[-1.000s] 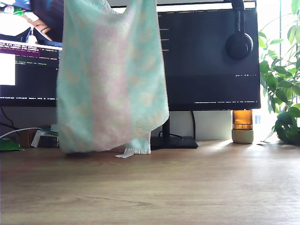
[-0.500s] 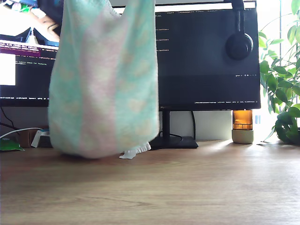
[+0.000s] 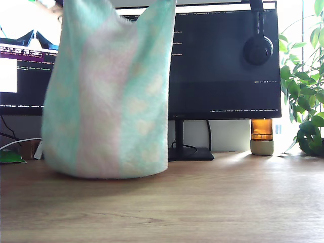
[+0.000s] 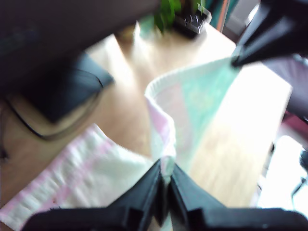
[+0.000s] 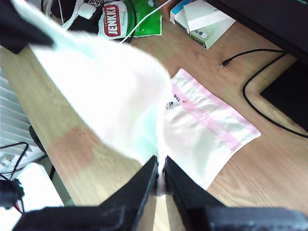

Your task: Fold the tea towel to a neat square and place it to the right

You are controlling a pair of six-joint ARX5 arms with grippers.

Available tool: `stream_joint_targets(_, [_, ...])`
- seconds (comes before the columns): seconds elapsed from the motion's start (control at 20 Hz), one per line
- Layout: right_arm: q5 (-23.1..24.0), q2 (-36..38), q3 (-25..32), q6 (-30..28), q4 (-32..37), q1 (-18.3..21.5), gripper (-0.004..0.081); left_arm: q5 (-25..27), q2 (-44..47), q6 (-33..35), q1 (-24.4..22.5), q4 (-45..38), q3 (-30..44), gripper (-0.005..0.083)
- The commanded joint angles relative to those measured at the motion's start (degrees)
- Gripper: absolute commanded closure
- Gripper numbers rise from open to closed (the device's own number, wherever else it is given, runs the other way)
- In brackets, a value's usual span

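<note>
On the exterior view's left half, the tea towel [image 3: 109,96] hangs upright, its long axis vertical, two upper corners raised like points at the picture's top edge and its lower hem resting on the wooden desk [image 3: 212,202]. The first gripper [image 4: 165,185] has its jaws pinched narrow on one top corner of the cloth; the second gripper [image 5: 160,174] is likewise clamped on the other corner, the towel stretched between them. Behind the towel stand two monitors [image 3: 225,61], with headphones [image 3: 258,45] hung on the one at the exterior view's right. Bare desk runs in front and to that right, up to an amber jar [image 3: 261,135] and a plant [image 3: 306,96]. A white and pink cloth [image 5: 209,132] lies flat on the desk below the grippers, near white and green boxes [image 5: 202,21].
</note>
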State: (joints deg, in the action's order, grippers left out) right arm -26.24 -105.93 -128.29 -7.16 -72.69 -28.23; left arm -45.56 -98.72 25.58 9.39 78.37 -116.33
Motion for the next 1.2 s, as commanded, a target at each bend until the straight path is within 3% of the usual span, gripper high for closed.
stream_joint_targets(0.0, [0.04, 1.09, -0.07, -0.68, -0.02, -0.13, 0.0781, -0.96, 1.44, 5.42, 0.68, -0.04, 2.34, 0.0797])
stream_joint_targets(0.3, [1.77, 1.09, -0.04, -1.03, -2.01, -0.37, 0.0781, -0.48, 5.7, 6.19, 0.72, -0.02, 4.68, 0.0797])
stream_joint_targets(0.65, [2.84, 1.09, 0.9, -1.88, -4.59, -3.13, 0.0781, -0.48, 14.78, 8.48, 0.74, -3.39, 20.92, 0.0797])
stream_joint_targets(1.05, [2.99, 1.88, 8.63, -2.29, -4.74, -6.32, 0.0782, 0.92, 26.08, 5.62, 0.68, -8.96, 38.25, 0.0797])
stream_joint_targets(1.15, [4.83, 3.54, 11.3, -2.19, -4.17, -6.32, 0.0782, 1.09, 29.53, 3.96, 0.68, -12.52, 43.01, 0.0797])
